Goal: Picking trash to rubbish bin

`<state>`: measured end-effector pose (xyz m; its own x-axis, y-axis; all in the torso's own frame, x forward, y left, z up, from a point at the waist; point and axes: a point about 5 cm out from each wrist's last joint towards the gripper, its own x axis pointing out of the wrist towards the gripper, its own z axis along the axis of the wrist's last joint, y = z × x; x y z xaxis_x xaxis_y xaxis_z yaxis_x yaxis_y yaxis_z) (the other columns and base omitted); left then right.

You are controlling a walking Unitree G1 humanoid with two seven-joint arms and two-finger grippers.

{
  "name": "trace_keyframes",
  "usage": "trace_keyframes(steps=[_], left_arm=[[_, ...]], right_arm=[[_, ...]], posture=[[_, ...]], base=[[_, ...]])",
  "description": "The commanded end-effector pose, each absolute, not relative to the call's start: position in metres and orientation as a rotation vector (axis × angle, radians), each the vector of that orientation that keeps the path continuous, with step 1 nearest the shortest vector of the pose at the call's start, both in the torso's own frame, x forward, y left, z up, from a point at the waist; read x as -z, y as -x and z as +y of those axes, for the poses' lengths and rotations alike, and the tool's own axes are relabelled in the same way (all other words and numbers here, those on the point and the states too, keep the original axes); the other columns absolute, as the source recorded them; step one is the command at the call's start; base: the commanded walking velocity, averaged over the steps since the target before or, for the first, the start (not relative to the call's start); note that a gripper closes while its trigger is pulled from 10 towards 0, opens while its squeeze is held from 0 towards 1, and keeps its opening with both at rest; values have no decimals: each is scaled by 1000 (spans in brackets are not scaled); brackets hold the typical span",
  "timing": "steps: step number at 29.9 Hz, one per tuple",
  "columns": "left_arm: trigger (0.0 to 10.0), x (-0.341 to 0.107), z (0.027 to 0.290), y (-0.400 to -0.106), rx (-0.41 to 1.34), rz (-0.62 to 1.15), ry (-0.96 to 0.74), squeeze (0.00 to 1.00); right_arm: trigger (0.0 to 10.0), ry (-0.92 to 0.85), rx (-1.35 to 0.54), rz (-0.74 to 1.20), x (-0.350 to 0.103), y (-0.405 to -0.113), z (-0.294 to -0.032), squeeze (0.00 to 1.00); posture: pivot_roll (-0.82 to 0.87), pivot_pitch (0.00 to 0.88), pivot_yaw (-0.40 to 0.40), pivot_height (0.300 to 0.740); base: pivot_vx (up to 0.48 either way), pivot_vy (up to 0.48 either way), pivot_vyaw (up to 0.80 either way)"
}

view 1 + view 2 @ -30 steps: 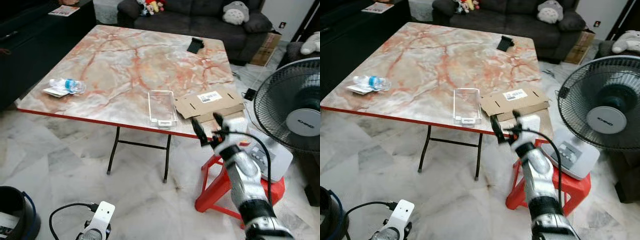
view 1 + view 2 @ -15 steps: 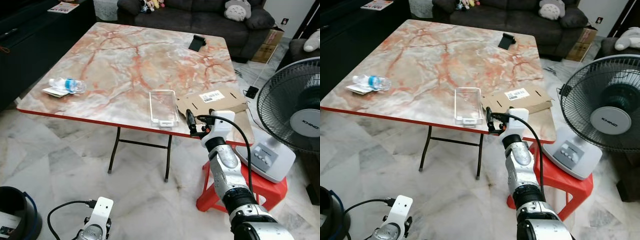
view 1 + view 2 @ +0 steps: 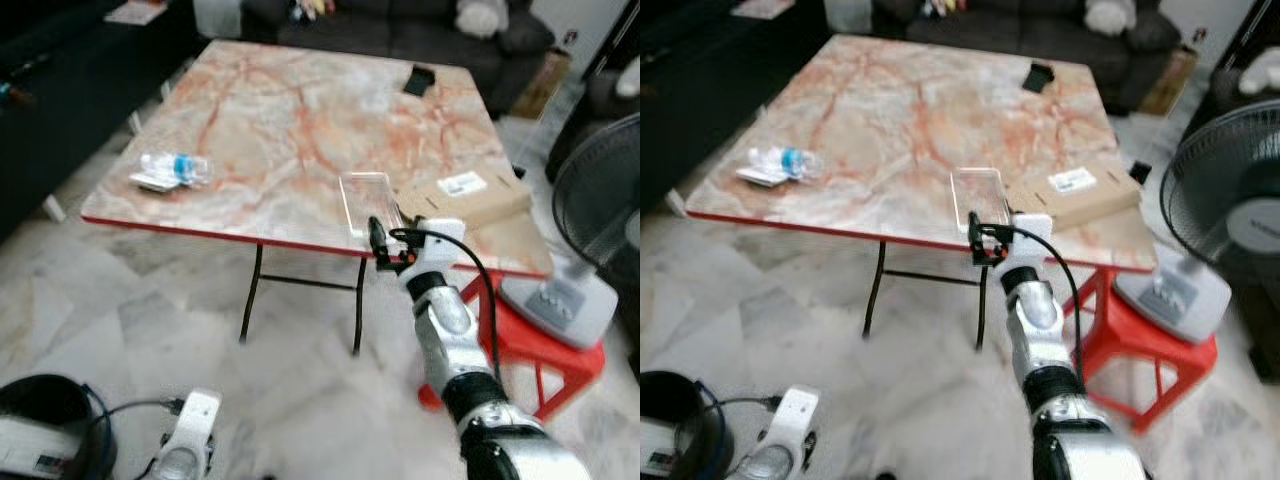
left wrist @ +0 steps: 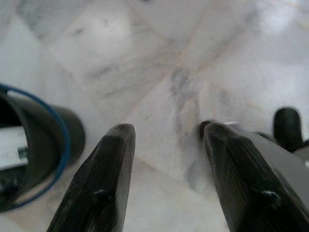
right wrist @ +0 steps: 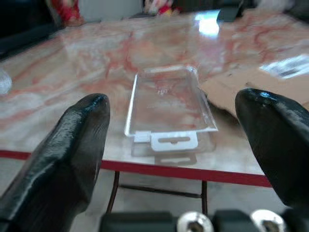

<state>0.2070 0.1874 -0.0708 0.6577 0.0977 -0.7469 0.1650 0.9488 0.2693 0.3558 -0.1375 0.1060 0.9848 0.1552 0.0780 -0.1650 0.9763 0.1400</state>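
the right gripper [image 5: 169, 145] hovers with fingers wide apart just before the clear plastic tray [image 5: 169, 104] lying at the near edge of the marble table [image 3: 290, 120], while the left gripper [image 4: 166, 159], fingers apart, hangs near the black rubbish bin [image 4: 34, 150].

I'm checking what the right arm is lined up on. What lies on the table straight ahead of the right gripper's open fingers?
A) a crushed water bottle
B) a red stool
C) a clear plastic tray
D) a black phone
C: the right gripper points at the clear plastic tray near the table edge.
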Motion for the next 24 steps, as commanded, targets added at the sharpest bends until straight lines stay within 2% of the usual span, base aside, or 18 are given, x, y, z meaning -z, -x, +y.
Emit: trace_keyframes(steps=[1, 15, 20, 24], left_arm=[[10000, 67, 192, -212, 27, 829, -344, 0], [10000, 64, 193, -217, -4, 812, -328, 0], [10000, 65, 194, -215, -7, 816, -329, 0], [10000, 66, 194, -214, -7, 823, -332, 0]], right_arm=[[10000, -147, -168, -84, -111, -358, -135, 0], [10000, -143, -170, -87, -110, -358, -136, 0], [10000, -105, -195, -83, -109, -357, -133, 0], [10000, -121, -209, -83, -108, -357, -130, 0]], posture=[[60, 77, -105, 740], [63, 51, -105, 740], [66, 47, -108, 740], [67, 47, -108, 740]], base=[[0, 0, 0], [0, 0, 0], [278, 0, 0], [302, 0, 672]])
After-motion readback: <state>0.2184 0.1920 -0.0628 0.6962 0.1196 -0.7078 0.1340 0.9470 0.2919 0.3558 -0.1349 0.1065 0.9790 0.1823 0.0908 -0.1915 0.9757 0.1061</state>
